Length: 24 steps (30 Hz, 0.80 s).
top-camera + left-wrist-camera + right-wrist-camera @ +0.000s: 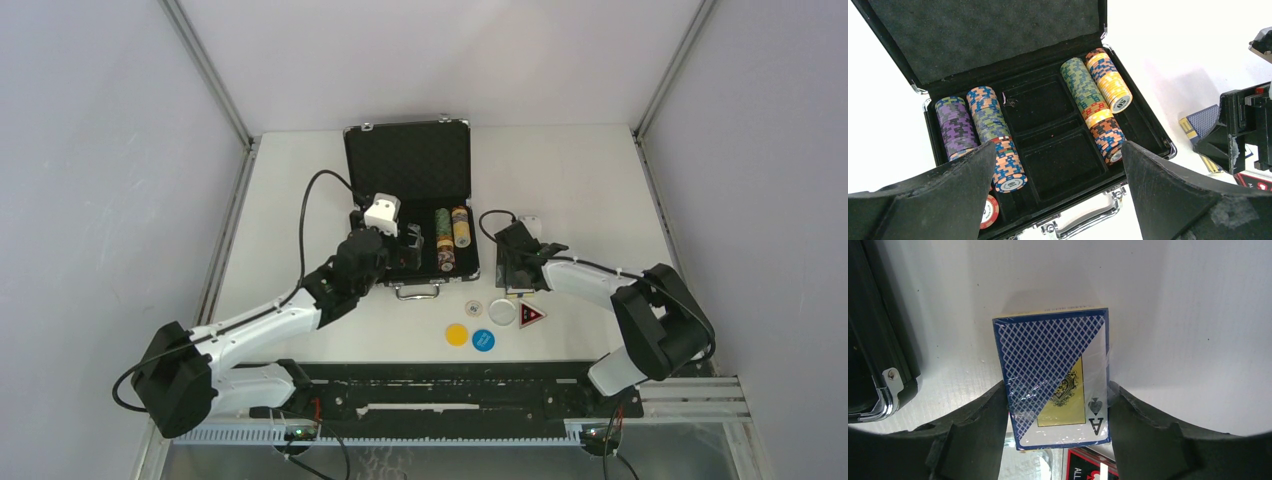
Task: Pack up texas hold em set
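Note:
The black briefcase (408,170) lies open in the middle of the table, its lid raised. Multicoloured chip stacks (993,135) fill its left and right slots (1093,100), and the middle compartments (1048,155) are bare. My left gripper (1058,200) hangs open over the case's inside, holding nothing. To the right of the case, my right gripper (1058,415) is shut on the blue card deck (1053,370), a finger against each long side. The red-black triangle token (532,316) and the white (503,312), yellow (457,334) and blue (483,340) buttons lie in front.
A small pale disc (474,308) lies beside the white button. The case's silver corner (878,380) is just left of the right gripper. White walls enclose the table on three sides.

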### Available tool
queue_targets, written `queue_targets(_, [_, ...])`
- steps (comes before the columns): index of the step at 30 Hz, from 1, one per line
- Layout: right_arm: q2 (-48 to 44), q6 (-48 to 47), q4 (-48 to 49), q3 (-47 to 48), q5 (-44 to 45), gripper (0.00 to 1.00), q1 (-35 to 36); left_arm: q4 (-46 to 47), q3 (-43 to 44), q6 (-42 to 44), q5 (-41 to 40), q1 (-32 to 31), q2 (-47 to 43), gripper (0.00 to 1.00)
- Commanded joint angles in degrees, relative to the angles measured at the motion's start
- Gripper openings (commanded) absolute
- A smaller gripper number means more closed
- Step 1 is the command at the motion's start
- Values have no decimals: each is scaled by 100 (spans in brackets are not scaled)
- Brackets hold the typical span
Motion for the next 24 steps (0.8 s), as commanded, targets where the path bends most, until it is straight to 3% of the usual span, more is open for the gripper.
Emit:
queue_targets(1, [-248, 183, 61, 62, 55, 38, 80, 49, 122, -138, -46, 37, -8, 100])
queue_targets(4, [-526, 151, 105, 60, 263, 27, 99, 15, 146, -177, -18, 37, -34, 100])
queue_targets(9, [-1232, -80, 178, 60, 381, 24, 91, 23, 189, -243, 215, 45, -148, 100])
queue_targets(12, [-1799, -614, 237, 62, 27, 24, 97, -89, 349, -427, 612, 123, -202, 100])
queue_targets(16, [-2459, -1499, 451, -86, -899, 19, 135, -486, 944, -1277, 2281, 658, -23, 100])
queue_targets(18, [-2839, -1731, 728, -308, -1304, 4, 168, -429, 1240, -2007, 3714, 1184, 246, 92])
queue_targets(21, [-3249, -1843, 1092, -564, -1984, 0, 252, -508, 1814, -2387, 5342, 1612, 742, 84])
queue_targets(24, [-3347, -2038, 1120, -581, -1994, 0, 550, -845, 2191, -2209, 5843, 1627, 1040, 84])
